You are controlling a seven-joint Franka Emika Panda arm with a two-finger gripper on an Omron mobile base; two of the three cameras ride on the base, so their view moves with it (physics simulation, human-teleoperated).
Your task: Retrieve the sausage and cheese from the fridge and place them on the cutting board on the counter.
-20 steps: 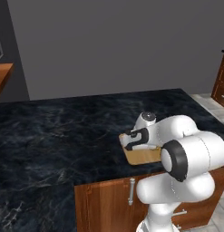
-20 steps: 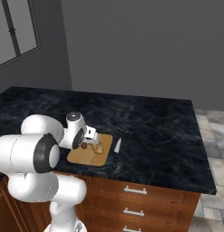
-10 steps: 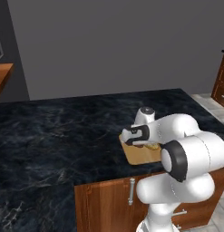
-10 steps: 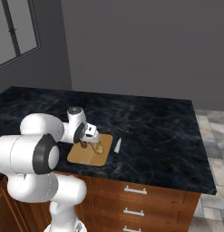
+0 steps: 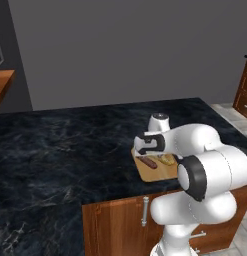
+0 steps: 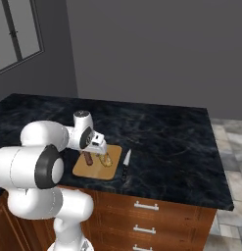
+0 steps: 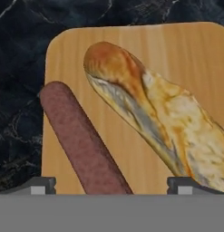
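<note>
Knife [image 6: 125, 163] just right of cutting board [image 6: 83, 170], bare counter [image 6: 166, 142] beyond

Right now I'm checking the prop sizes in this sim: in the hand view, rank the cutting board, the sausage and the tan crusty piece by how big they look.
1. cutting board, largest; it runs past the frame.
2. tan crusty piece.
3. sausage, narrowest, though its lower end is cut off, so its full length is unsure.

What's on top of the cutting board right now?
On the cutting board lie the dark reddish sausage and, beside it, a longer tan crusty piece. In the base views the gripper covers part of the board, so I cannot confirm any cheese there.
</note>
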